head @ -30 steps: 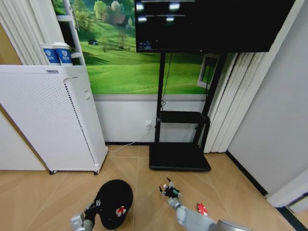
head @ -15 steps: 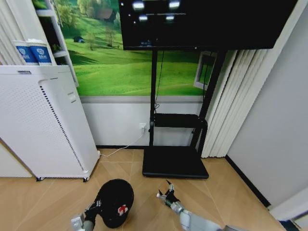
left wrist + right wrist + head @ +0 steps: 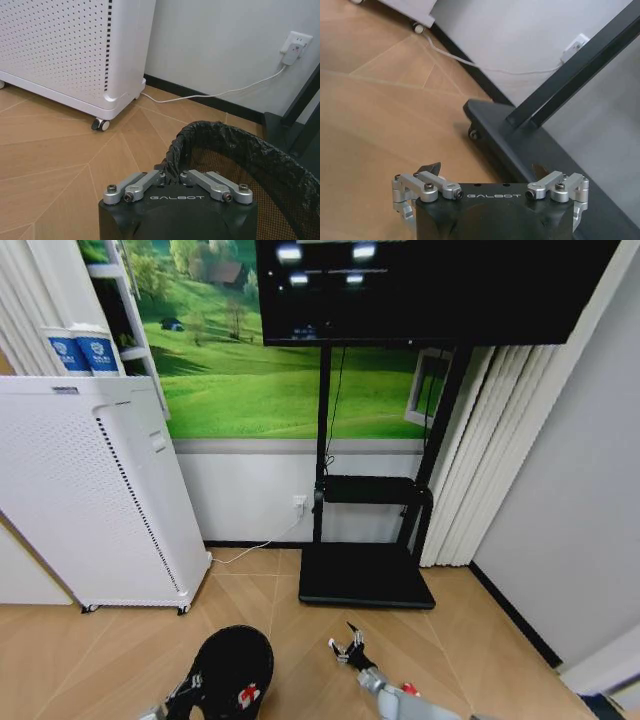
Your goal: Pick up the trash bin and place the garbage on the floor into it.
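left claw (image 3: 170, 176) — black body | silver links | white GALBOT lettering

We are seeing even, bright indoor lighting, ceiling lights glaring on the dark screen (image 3: 430, 290), verticals bowing toward the head view's edges, and shadows staying soft.

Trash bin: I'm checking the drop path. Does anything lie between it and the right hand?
Nothing visible does. Only bare floor separates the open right hand from the trash bin. The left hand clamps the bin's rim on the side away from the right hand.
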`<state>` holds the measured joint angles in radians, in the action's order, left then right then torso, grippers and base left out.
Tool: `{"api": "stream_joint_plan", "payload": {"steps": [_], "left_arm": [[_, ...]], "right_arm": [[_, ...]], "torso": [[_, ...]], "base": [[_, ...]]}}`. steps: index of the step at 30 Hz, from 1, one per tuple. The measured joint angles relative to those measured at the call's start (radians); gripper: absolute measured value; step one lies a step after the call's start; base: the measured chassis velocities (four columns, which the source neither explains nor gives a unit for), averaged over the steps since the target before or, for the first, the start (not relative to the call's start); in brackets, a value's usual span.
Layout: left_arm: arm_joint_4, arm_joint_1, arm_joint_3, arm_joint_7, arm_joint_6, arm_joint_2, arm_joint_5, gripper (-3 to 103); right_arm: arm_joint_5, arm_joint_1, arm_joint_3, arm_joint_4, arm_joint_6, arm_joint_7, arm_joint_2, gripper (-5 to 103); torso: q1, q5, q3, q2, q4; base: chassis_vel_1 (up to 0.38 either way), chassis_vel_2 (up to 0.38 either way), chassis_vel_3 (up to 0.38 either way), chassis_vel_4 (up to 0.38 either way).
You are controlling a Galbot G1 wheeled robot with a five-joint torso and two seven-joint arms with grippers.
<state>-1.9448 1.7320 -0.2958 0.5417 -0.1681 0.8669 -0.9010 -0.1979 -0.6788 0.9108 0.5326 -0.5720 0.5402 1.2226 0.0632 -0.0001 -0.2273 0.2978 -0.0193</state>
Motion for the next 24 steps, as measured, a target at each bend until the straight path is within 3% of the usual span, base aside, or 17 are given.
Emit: {"api": "stream_joint_plan", "payload": {"steps": [11, 16, 24], "left_arm": [[0.012, -0.033, 0.010, -0.012, -0.006, -0.002, 0.009, 7], [0.018, -0.044, 0.011, -0.015, -0.007, -0.006, 0.006, 7], [0.017, -0.047, 0.009, -0.019, -0.008, -0.008, -0.006, 7]], "right_arm": [[-0.129, 0.020, 0.131, -0.026, 0.080, -0.005, -0.026, 100], [-0.217, 0.037, 0.192, -0.057, 0.138, -0.008, 0.017, 100], [-0.228, 0.038, 0.213, -0.140, 0.161, -0.023, 0.077, 100]], "torso": [[0.000, -0.0002, 0.000, 0.000, 0.0004], [0.000, 0.0001, 0.000, 0.000, 0.0004], [0.000, 0.0000, 0.000, 0.000, 0.0004]], "base": [[0.000, 0.000, 0.000, 0.000], [0.000, 0.000, 0.000, 0.000], [0.000, 0.000, 0.000, 0.000]]}}
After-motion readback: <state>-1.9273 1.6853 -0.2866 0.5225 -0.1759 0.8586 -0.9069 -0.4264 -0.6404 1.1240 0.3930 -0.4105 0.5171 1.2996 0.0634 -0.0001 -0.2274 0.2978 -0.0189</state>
